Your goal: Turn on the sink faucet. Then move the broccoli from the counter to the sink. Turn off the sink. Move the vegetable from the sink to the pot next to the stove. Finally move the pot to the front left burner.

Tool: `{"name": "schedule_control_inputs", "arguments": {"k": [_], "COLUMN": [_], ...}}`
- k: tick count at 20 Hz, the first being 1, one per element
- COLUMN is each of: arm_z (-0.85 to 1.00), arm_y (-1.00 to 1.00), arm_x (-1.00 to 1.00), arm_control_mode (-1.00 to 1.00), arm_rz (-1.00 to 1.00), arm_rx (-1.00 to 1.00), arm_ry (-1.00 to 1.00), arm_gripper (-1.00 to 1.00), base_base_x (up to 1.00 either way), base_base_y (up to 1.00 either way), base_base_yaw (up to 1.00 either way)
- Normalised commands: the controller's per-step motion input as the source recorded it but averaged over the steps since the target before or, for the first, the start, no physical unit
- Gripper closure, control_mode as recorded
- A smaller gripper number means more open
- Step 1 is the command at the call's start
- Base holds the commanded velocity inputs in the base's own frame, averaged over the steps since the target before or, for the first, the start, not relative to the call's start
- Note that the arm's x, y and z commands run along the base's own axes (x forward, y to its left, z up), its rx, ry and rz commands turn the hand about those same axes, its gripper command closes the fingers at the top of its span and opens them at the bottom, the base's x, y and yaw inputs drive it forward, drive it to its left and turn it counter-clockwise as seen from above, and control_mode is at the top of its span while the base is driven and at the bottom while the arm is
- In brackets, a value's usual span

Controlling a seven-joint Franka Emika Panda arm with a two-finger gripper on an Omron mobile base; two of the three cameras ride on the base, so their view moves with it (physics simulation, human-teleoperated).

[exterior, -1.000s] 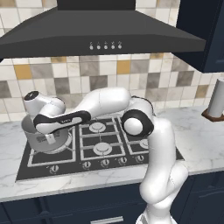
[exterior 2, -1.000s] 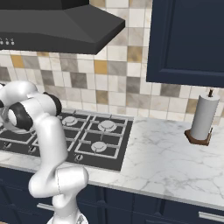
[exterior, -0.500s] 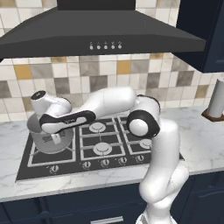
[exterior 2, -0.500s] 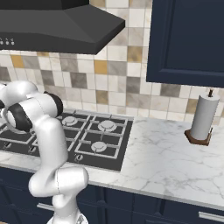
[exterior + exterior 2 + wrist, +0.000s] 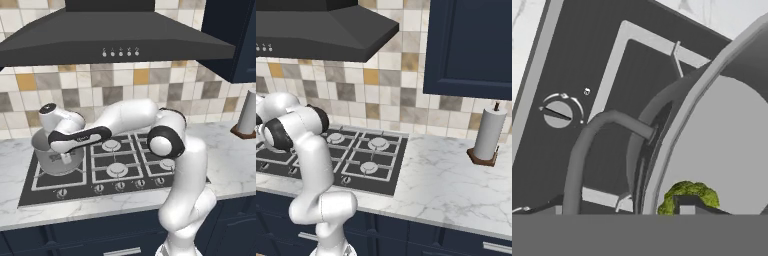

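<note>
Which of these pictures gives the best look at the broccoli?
The hand view: it looks down into the pot, where the green broccoli lies on the bottom, partly behind a dark fingertip. In the left base view the pot sits on the stove, but the arm hides its inside. The right base view gives nothing of the broccoli.

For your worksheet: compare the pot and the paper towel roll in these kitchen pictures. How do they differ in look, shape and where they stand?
1. The pot is grey metal; the paper towel roll is pale and matte.
2. The pot is wide and low; the paper towel roll is tall and narrow.
3. The pot sits on the stove at its left front, with the broccoli inside; the paper towel roll stands on a brown holder on the counter to the stove's right.

Both are round and upright.
</note>
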Motion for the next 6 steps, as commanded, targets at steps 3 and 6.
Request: {"name": "schedule_control_inputs", "arguments": {"k": [3,6], "arm_z": [0.0,0.0], "arm_y": [-0.01,0.0], "arm_x": [0.0,-0.03], "arm_control_mode": [-1.0,-1.0], "arm_rz": [0.0,0.0], "arm_rx": [0.01,0.0], "arm_ry": [-0.05,-0.07], "arm_gripper": [-1.0,-1.0], "base_base_x": [0.0,0.0], "base_base_y": [0.0,0.0], "base_base_yaw": [0.0,0.0]}}
